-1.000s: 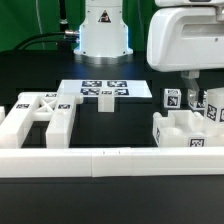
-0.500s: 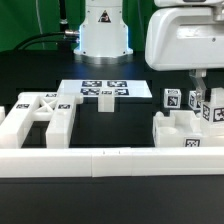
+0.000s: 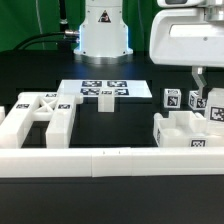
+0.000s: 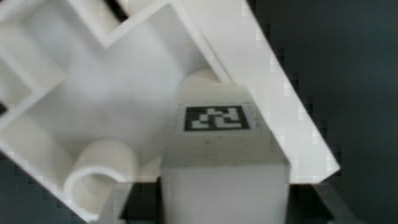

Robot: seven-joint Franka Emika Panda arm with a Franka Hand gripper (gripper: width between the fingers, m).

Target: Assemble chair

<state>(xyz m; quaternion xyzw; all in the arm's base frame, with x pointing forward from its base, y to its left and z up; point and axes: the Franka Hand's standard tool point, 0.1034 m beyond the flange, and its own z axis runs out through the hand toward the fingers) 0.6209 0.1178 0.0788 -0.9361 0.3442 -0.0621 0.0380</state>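
My gripper (image 3: 203,97) hangs at the exterior view's right over the chair parts. In the wrist view my gripper (image 4: 222,200) is shut on a white square-ended leg (image 4: 222,190), which fills the gap between the dark fingers (image 4: 150,200). Beneath it lies a white chair assembly (image 4: 196,90) with a tag (image 4: 217,117). In the exterior view that assembly (image 3: 180,130) stands at the right, with one tagged leg (image 3: 172,99) upright on it. The held leg (image 3: 214,110) is partly hidden by the fingers. An X-braced frame (image 3: 40,112) lies at the left.
The marker board (image 3: 103,90) lies at the middle back, with a small white piece (image 3: 107,104) at its front edge. A long low white border rail (image 3: 110,160) runs along the front. The robot base (image 3: 103,30) stands at the back.
My gripper has stayed in place. The chair assembly at the right has shifted slightly and its upright leg has turned.
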